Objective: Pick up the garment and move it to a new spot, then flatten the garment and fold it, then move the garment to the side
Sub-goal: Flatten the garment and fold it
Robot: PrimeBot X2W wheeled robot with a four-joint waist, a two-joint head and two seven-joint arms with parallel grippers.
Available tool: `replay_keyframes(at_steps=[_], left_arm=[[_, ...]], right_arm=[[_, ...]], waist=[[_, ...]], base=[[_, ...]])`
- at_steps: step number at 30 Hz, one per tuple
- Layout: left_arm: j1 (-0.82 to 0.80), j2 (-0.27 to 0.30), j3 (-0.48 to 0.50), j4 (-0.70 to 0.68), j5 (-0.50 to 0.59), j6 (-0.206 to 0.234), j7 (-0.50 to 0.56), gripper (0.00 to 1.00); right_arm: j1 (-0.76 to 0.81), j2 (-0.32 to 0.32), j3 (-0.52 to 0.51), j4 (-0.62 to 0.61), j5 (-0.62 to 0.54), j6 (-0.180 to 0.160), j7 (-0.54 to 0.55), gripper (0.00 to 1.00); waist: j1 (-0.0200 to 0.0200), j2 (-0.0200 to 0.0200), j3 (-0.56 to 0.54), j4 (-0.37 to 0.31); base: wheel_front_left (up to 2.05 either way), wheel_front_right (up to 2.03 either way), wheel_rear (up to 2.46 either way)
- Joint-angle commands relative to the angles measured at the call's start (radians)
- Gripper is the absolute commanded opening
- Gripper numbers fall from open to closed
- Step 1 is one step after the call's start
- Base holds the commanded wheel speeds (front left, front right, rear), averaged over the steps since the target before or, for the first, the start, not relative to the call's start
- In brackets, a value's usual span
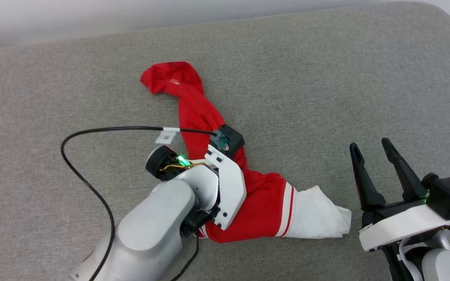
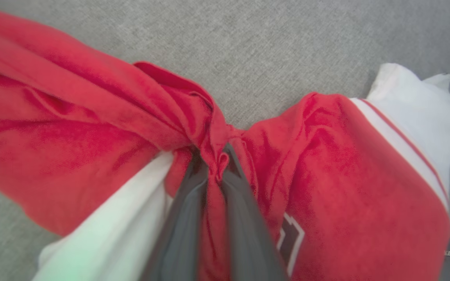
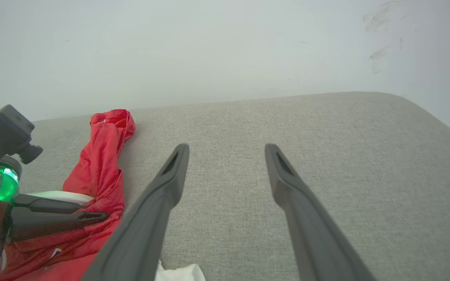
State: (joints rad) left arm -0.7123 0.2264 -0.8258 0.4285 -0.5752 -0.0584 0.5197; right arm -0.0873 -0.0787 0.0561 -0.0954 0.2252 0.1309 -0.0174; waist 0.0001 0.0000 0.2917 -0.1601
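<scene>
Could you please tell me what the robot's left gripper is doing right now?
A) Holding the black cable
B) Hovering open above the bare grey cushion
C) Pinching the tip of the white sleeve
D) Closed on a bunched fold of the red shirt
D: the left wrist view shows the left gripper with its two dark fingers closed on a pinch of the red shirt, while the right gripper stands open off to the side.

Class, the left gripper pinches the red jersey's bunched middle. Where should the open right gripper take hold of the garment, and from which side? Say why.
Take the white sleeve of the garment, coming from the robot's right. It lies as a free end pointing toward the open right gripper, apart from the left gripper's pinch, so pulling there would likely spread the cloth.
</scene>
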Motion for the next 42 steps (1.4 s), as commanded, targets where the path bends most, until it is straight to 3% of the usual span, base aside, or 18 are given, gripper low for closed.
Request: replay_keyframes(at_steps=[1,2,3,4,11,18,22,28,36,37,38,40,41,42], left_arm=[[0.032,-0.008,-0.025,0.020,0.005,-0.013,0.002,0.00],[0.043,-0.018,-0.038,0.028,0.005,-0.019,-0.004,0.06],[0.052,-0.026,-0.052,0.031,0.009,-0.026,-0.011,0.49],[0.060,-0.032,-0.062,0.030,0.012,-0.030,-0.024,1.00],[0.070,-0.026,-0.027,-0.061,0.050,0.023,-0.197,1.00],[0.099,0.063,0.046,-0.209,0.029,0.079,-0.220,1.00],[0.107,0.142,0.085,-0.261,-0.006,0.088,-0.143,1.00],[0.072,0.239,0.104,-0.282,-0.085,0.045,0.028,1.00],[0.057,0.269,0.056,-0.248,-0.152,-0.007,0.204,1.00],[0.056,0.271,0.045,-0.243,-0.149,-0.010,0.222,0.82],[0.057,0.273,0.035,-0.236,-0.148,-0.012,0.237,0.57],[0.066,0.269,0.016,-0.223,-0.144,-0.013,0.258,0.25],[0.068,0.269,0.005,-0.213,-0.138,-0.014,0.268,0.00],[0.072,0.265,-0.003,-0.202,-0.140,-0.011,0.279,0.00]], right_arm=[[-0.007,0.004,-0.003,0.000,0.003,0.000,-0.006,1.00],[-0.004,0.004,-0.006,0.001,0.002,0.000,-0.007,1.00],[-0.001,0.005,-0.010,0.002,0.001,0.000,-0.006,1.00],[0.001,0.006,-0.012,0.002,-0.002,0.000,-0.006,1.00],[0.017,0.006,-0.022,-0.008,-0.010,0.000,0.005,1.00],[0.030,0.005,-0.028,-0.024,-0.011,0.000,0.021,1.00],[0.034,0.006,-0.024,-0.032,-0.007,0.000,0.023,1.00],[0.016,0.007,-0.012,-0.030,0.001,0.000,0.016,1.00],[-0.004,0.012,-0.003,-0.003,0.013,0.000,-0.006,1.00],[-0.008,0.012,-0.002,0.001,0.015,0.000,-0.009,1.00],[-0.012,0.013,-0.001,0.004,0.016,0.000,-0.012,1.00],[-0.016,0.013,0.001,0.012,0.018,0.000,-0.017,1.00],[-0.019,0.013,0.001,0.014,0.019,0.000,-0.019,1.00],[-0.020,0.013,0.001,0.017,0.019,0.000,-0.019,1.00]], waist=[[-0.0001,0.0000,-0.001,-0.001],[-0.0001,0.0000,-0.003,0.001],[-0.0001,0.0000,-0.006,0.005],[-0.0001,0.0000,-0.010,0.010],[-0.0001,0.0000,-0.055,0.061],[-0.0001,0.0000,-0.088,0.103],[-0.0001,0.0000,-0.076,0.107],[-0.0001,0.0000,-0.031,0.085],[-0.0001,0.0000,0.021,0.041],[-0.0001,0.0000,0.025,0.037],[-0.0001,0.0000,0.028,0.034],[-0.0001,0.0000,0.031,0.029],[-0.0001,0.0000,0.033,0.028],[-0.0001,0.0000,0.033,0.027]], base=[[0.00,0.00,0.00],[0.00,0.00,0.00],[0.00,0.00,0.00],[0.00,0.00,0.00],[0.00,0.00,0.00],[0.00,0.00,0.00],[0.00,0.00,0.00],[0.00,0.00,0.00],[0.00,0.00,0.00],[0.00,0.00,0.00],[0.00,0.00,0.00],[0.00,0.00,0.00],[0.00,0.00,0.00],[0.00,0.00,0.00]])
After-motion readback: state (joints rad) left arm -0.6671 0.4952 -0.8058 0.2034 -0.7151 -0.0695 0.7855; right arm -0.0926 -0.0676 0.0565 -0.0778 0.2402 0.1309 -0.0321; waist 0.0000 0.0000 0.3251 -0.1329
